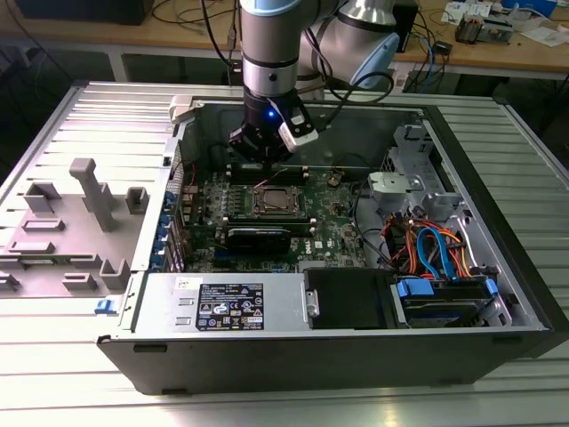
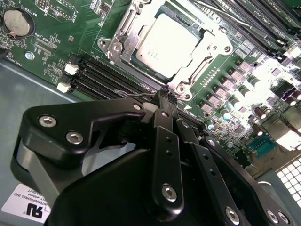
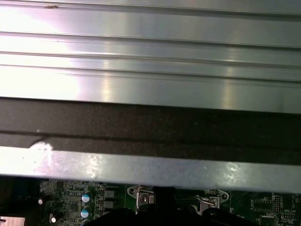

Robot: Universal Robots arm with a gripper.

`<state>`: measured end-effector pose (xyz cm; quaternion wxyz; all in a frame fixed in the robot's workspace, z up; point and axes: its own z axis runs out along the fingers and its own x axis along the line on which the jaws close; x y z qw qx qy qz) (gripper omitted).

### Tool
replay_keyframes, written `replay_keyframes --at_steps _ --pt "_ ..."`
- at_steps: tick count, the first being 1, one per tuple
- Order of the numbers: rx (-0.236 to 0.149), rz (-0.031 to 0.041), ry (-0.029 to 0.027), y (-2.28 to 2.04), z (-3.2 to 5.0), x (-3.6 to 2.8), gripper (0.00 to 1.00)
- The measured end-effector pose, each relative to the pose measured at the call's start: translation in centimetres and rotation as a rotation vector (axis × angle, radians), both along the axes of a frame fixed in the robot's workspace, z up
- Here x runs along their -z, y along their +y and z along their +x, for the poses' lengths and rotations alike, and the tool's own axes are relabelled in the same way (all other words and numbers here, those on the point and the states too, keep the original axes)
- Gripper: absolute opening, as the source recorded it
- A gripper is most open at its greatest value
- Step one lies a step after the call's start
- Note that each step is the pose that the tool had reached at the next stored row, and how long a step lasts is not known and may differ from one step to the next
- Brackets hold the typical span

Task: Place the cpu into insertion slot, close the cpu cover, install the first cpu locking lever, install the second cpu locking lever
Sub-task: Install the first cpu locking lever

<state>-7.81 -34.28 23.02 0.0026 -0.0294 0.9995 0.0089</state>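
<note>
Silvery metal frames the cpu point(image 2: 164, 44), seated in the insertion slot point(image 2: 112, 47) under the lowered cpu cover point(image 2: 187, 70). The tool point(image 2: 163, 98), fingers together, meets a thin wire lever point(image 2: 139, 95) just beside the slot. A slip risks bending the lever or scraping the motherboard point(image 2: 42, 42).

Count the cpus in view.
1. The cpu sits framed by the cpu cover on the board, just past the claw. Others could hide behind the claw.
</note>
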Motion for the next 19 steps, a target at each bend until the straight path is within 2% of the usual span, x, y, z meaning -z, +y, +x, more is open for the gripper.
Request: replay_keyframes --at_steps 4,6,13,18,19 --pt "0.0 -0.0003 0.0003 0.02 -0.01 -0.02 0.11" --pt "0.0 -0.0001 0.0001 0.22 0.03 -0.01 0.11" --pt "0.0 0.0002 0.0001 0.61 0.8 0.06 0.11" --pt "0.0 0.0004 0.0001 0.73 1.94 0.21 0.11" --pt "0.0 0.0002 0.0002 0.74 2.24 0.57 0.11"
